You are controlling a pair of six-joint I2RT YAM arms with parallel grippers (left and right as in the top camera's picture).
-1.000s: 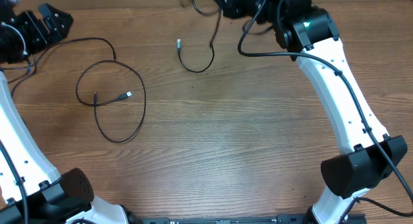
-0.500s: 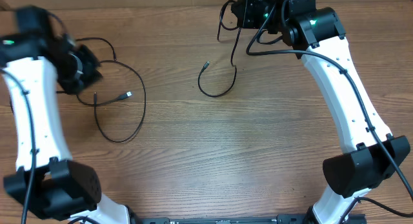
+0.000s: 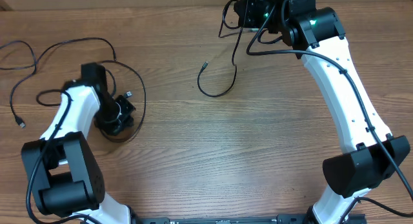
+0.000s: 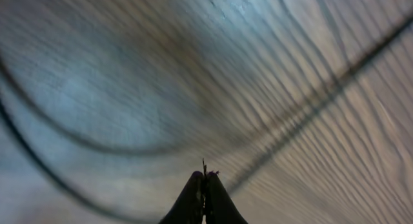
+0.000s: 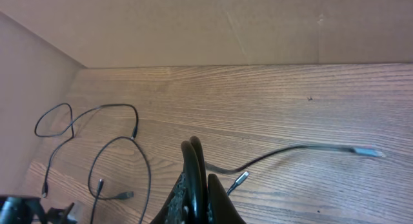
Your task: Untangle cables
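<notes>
Several thin black cables lie on the wooden table. My right gripper (image 3: 241, 16) (image 5: 195, 177) is at the back, raised and shut on one cable (image 3: 217, 91) (image 5: 193, 153). That cable hangs down into a loop, and its silver plug (image 3: 204, 65) (image 5: 239, 181) rests on the wood. A second cable forms a big loop (image 3: 139, 88) at the left, with its plug (image 3: 128, 93) inside. My left gripper (image 3: 116, 121) (image 4: 204, 177) is down on this loop's near side with its jaws shut. The blurred left wrist view does not show whether cable is pinched. A third cable (image 3: 29, 62) trails at the far left.
The third cable's plug (image 3: 21, 124) lies near the left table edge. A brown wall (image 5: 193, 24) runs along the back of the table. In the right wrist view the left-hand cables (image 5: 97, 121) curl near the corner.
My left arm swung from the far-left corner down onto the big loop, and its jaws went from open to shut. The right arm shifted right with its cable, then held still.
</notes>
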